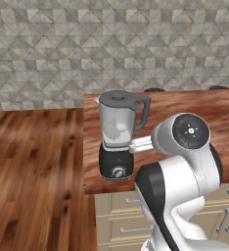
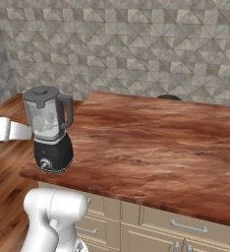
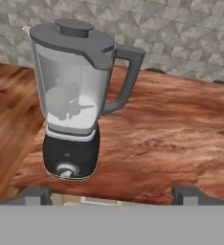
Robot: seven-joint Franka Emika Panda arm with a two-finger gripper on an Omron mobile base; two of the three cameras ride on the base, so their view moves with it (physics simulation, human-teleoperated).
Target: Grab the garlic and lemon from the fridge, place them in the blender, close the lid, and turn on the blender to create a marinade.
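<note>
The blender (image 3: 78,100) stands at the counter's front left corner, a clear jar on a black base with a silver knob (image 3: 66,170). The dark grey lid (image 3: 73,36) sits on the jar's top. Pale lumps (image 3: 63,101) show through the jar wall; I cannot tell garlic from lemon among them. My gripper (image 3: 114,196) is open, level with the jar and a short way in front of it, holding nothing. In the left base view the hand is right of the blender (image 1: 117,135). From the right, the hand (image 2: 1,129) is left of the blender (image 2: 49,130). The fridge is out of view.
The wooden counter (image 2: 151,142) stretches right and back from the blender. Tan drawers (image 2: 181,224) lie under its front edge. Wood floor (image 1: 33,171) spreads to the left. A tiled wall (image 1: 111,44) closes the back, with a dark round object (image 2: 168,97) at the counter's far edge.
</note>
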